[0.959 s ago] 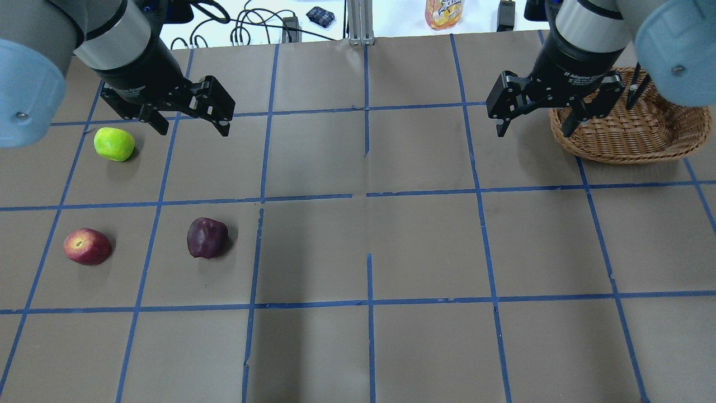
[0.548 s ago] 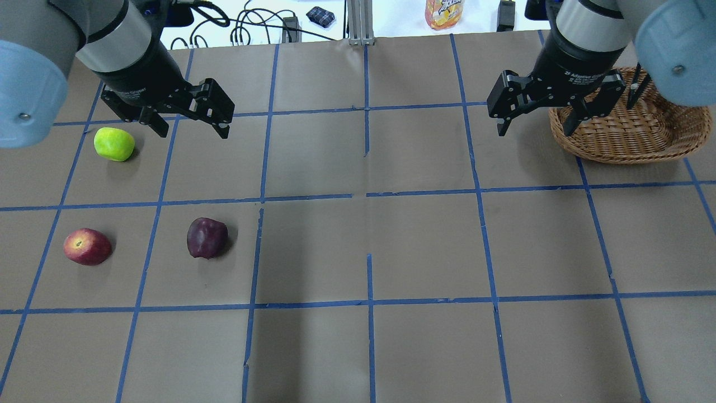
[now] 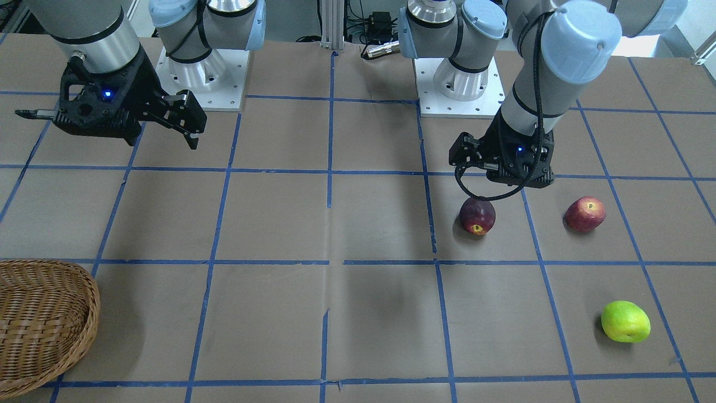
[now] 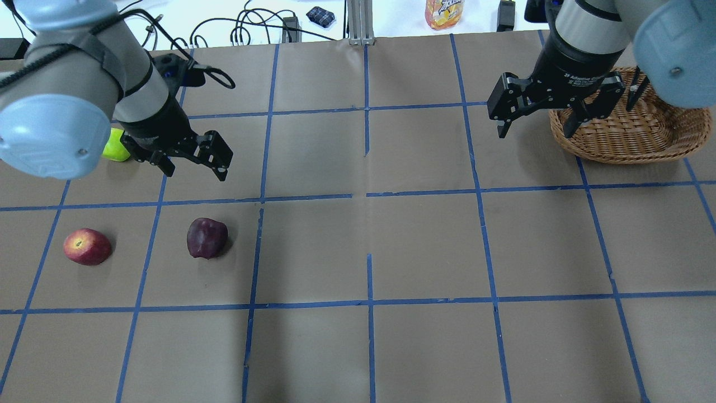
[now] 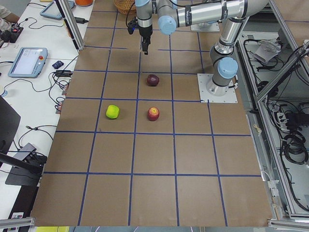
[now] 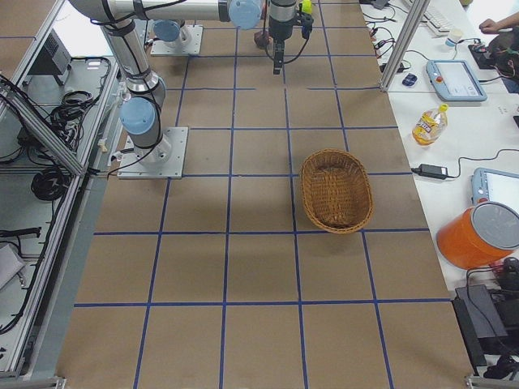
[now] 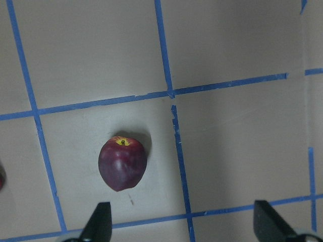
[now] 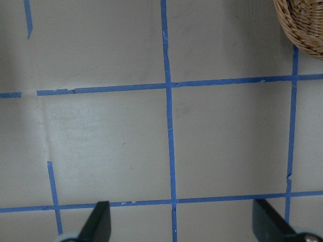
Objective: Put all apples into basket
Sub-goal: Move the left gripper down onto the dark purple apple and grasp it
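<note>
Left gripper [image 4: 194, 170] is held spread wide near the dark apple [image 4: 207, 238].
Right gripper [image 4: 534, 131], likewise wide, is seen well apart from that apple, beside the basket [image 4: 632, 143].

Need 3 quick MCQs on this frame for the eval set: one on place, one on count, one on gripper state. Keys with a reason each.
1. Where does the basket sit?
A) the table's centre
B) the robot's right side, by the right gripper
C) the robot's left side

2. How many apples lie outside the basket?
A) one
B) two
C) three

3. What state is the left gripper in?
A) shut on an apple
B) open and empty
C) shut and empty

Key:
1 B: the overhead view shows it beside the right gripper.
2 C: the green apple, red apple and dark apple all lie outside it.
3 B: its wrist view shows the fingers apart with nothing between them.
</note>
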`<state>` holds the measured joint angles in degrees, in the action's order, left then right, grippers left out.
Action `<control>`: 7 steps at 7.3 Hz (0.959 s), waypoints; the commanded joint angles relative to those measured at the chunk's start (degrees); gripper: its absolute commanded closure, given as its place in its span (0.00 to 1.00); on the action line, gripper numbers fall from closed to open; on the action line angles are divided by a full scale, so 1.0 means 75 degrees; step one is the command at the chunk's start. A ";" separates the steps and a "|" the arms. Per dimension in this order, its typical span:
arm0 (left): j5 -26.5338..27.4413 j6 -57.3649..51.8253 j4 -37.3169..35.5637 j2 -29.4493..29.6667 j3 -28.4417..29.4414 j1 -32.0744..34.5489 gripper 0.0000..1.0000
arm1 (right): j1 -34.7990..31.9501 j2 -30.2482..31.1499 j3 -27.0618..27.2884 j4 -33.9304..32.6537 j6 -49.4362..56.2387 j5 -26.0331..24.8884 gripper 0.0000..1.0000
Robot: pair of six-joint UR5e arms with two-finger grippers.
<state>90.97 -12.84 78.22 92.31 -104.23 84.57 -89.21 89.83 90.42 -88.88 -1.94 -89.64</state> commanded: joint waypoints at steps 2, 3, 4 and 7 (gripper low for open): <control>0.0071 -0.0538 -0.2253 0.0533 -0.2012 -0.0916 0.00 | 0.0000 -0.0001 0.0050 -0.0068 -0.0010 -0.0012 0.00; 0.0093 -0.0538 -0.2540 0.0767 -0.2167 -0.0916 0.00 | 0.0000 -0.0001 0.0050 -0.0068 0.0001 -0.0012 0.00; 0.0070 -0.0515 -0.2798 0.1094 -0.2203 -0.0916 0.00 | 0.0000 -0.0013 0.0050 -0.0068 -0.0010 -0.0012 0.00; 0.0035 -0.0503 -0.3058 0.1554 -0.2169 -0.0905 0.46 | 0.0000 -0.0013 0.0062 -0.0068 0.0036 -0.0012 0.00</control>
<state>91.33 -16.66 55.77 103.05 -120.65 77.72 -89.21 89.77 90.85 -89.38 -1.82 -89.74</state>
